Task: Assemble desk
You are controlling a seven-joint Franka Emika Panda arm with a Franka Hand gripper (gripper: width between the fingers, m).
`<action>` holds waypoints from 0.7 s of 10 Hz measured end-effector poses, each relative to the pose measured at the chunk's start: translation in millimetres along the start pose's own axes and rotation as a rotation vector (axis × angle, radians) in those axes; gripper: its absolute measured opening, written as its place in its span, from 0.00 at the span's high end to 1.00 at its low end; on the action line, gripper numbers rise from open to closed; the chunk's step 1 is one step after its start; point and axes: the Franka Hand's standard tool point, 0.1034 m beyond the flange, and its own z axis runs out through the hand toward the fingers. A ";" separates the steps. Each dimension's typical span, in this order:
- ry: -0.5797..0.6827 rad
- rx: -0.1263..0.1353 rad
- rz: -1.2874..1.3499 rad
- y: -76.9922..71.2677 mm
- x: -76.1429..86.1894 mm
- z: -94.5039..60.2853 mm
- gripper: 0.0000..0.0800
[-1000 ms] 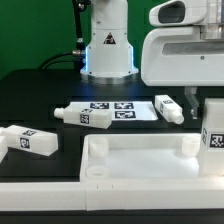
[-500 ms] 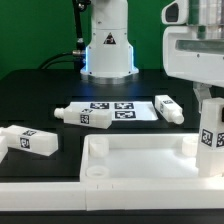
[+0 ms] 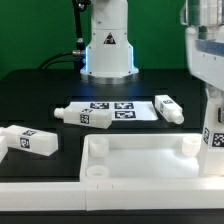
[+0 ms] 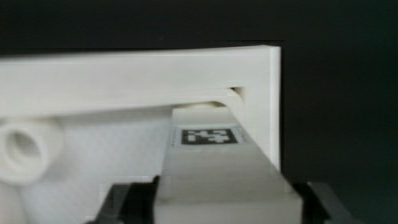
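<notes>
1. Lower left of the exterior view: a loose leg (image 3: 22, 140) lies on the dark surface (image 3: 40, 85), unmoved.
2. Centre: a second leg (image 3: 84, 115) and a third leg (image 3: 168, 108) flank the marker board (image 3: 115, 107), both where they were.
3. Lower centre: the desk top (image 3: 140, 165) sits rim-up, unchanged.
4. Right edge: the arm (image 3: 205, 50) has turned with the fourth leg (image 3: 213, 132), now partly cut off by the frame.
5. Wrist view: the claw (image 4: 222, 203) is clamped on that leg beside the top's corner. It is in its corner socket and is being screwed in.
</notes>
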 end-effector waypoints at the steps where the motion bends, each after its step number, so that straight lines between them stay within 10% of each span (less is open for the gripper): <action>1: 0.000 -0.001 -0.001 0.0 0.2 -0.1 0.64; 3: 0.001 -0.002 -0.062 0.2 0.2 0.3 0.64; 5: 0.000 0.000 -0.451 -5.4 3.5 -1.7 0.32; 7: -0.004 -0.006 -0.724 -3.0 7.1 2.6 0.23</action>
